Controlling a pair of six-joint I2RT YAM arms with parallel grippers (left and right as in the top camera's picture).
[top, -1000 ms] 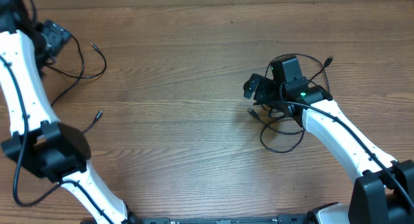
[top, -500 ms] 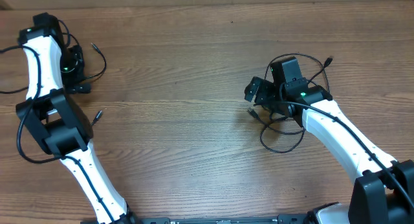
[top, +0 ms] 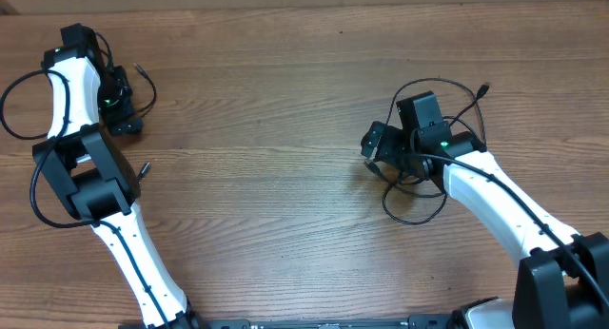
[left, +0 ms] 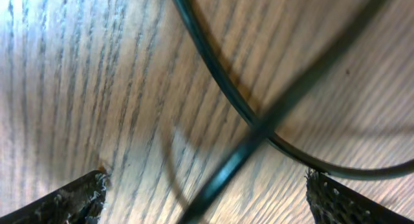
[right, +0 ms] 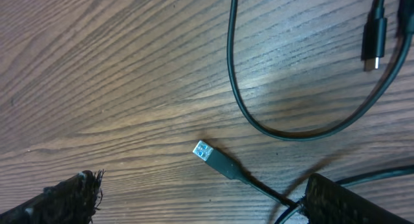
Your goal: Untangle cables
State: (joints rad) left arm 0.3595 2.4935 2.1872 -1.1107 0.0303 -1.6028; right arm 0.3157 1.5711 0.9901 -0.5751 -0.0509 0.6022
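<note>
Left gripper point(top: 116, 108): my fingers are wide apart and hold nothing. They hang low over one thin cable point(left: 223, 88).
Right gripper point(right: 200, 185): fingers wide apart too, empty, just over a silver plug point(right: 204, 149).
Cables point(right: 284, 134): one lies at my far left. The rest loop loosely on the table point(top: 266, 177) at my right.
Done: no cable looks pulled away yet.
Left to do: I think the right loops need parting.

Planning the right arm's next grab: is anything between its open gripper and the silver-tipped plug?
Nothing visible does. The silver-tipped plug lies on bare table just ahead of the open right gripper, roughly centred between its fingers. Another cable loop curves beyond the plug, not in between.
</note>
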